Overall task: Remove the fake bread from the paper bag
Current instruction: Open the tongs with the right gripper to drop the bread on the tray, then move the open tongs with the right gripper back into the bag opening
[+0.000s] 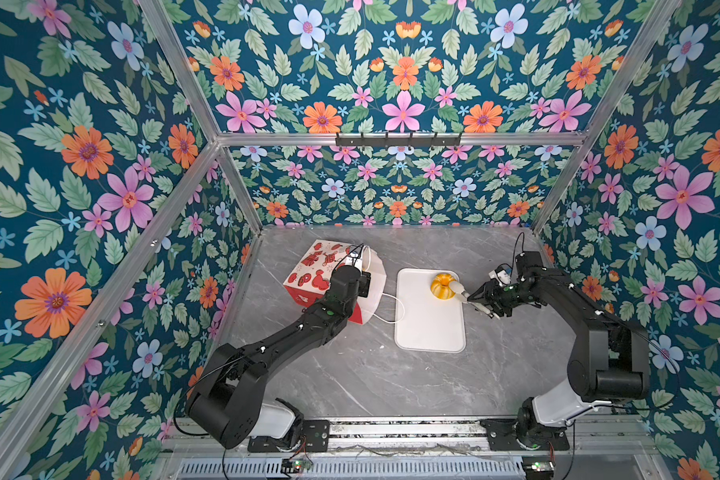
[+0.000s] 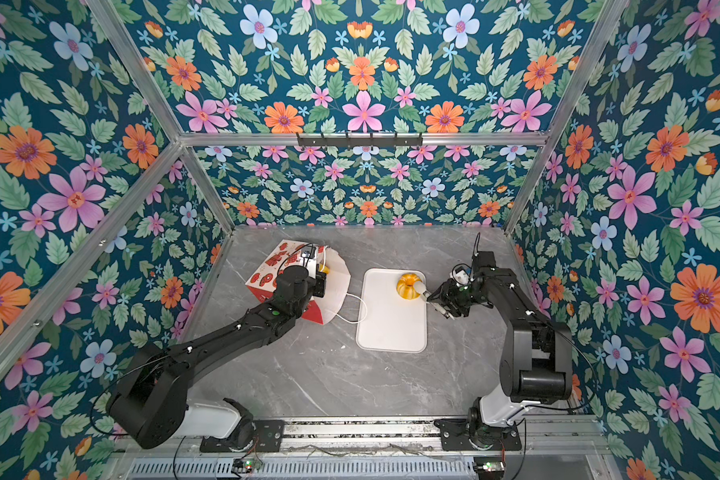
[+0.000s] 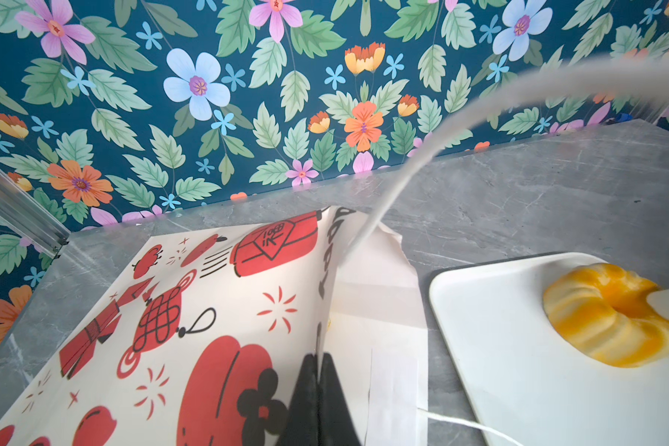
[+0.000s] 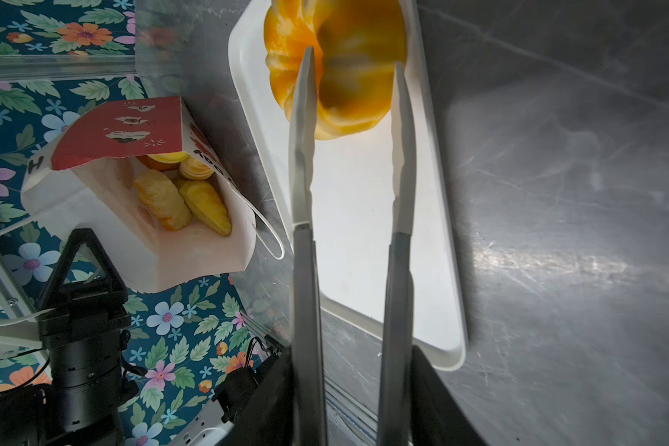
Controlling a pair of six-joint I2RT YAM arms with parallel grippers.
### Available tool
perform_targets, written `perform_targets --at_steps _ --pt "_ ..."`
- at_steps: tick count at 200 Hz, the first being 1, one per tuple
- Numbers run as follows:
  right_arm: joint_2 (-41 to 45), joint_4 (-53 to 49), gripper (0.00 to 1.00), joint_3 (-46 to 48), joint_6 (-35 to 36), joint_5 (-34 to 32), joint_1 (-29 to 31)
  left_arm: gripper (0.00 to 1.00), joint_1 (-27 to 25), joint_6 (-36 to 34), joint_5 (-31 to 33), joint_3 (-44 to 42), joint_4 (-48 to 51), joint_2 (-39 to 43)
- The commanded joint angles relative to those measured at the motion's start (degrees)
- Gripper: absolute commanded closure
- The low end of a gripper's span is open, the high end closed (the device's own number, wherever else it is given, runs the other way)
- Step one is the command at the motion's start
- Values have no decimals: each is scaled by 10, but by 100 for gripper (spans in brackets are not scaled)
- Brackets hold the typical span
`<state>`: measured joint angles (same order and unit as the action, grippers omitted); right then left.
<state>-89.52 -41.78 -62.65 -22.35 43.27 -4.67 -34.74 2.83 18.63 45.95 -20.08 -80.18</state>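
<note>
The white paper bag (image 1: 312, 270) (image 2: 273, 266) with red prints lies tilted at the back left of the table, its mouth facing the tray. My left gripper (image 3: 319, 359) (image 1: 364, 282) is shut on the bag's upper edge (image 3: 209, 309). Inside the bag (image 4: 105, 216) lie several golden pieces of fake bread (image 4: 182, 200). One ring-shaped piece of fake bread (image 1: 443, 286) (image 2: 409, 284) (image 3: 611, 316) (image 4: 348, 77) rests on the tray's far end. My right gripper (image 4: 354, 370) (image 1: 481, 301), partly open, holds grey tongs (image 4: 302, 154), whose white tips straddle the ring.
A flat white tray (image 1: 429, 328) (image 2: 391, 332) (image 4: 356, 231) lies mid-table between the arms. A white cord handle (image 1: 391, 309) of the bag trails to the tray's left edge. Floral walls and aluminium posts close in the grey marble tabletop (image 1: 371, 382).
</note>
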Motion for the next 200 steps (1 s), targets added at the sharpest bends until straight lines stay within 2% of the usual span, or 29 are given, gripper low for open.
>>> perform_targets --at_steps 1,34,80,89,107,135,153,167,200 --pt "21 7 56 2 -7 -3 -2 100 1 6 -11 7 -17 -2" --pt "51 -12 56 -1 0 -13 -2 100 1 6 -15 16 -11 -5" --pt "126 -68 57 -35 41 -75 10 100 1 3 -18 29 4 -3" --pt "135 -83 57 -53 58 -96 34 100 1 0 -16 31 9 -5" --pt "140 -91 58 -80 99 -136 125 100 1 -6 -17 35 15 -7" --pt "127 -33 59 -85 143 -181 267 100 1 -7 -23 38 24 -2" --pt "109 17 60 -77 191 -245 348 100 1 -3 -33 38 25 5" --pt "94 54 60 -72 215 -280 382 100 1 1 -39 40 28 8" --pt "79 169 59 -39 251 -317 406 100 1 9 -50 40 36 17"
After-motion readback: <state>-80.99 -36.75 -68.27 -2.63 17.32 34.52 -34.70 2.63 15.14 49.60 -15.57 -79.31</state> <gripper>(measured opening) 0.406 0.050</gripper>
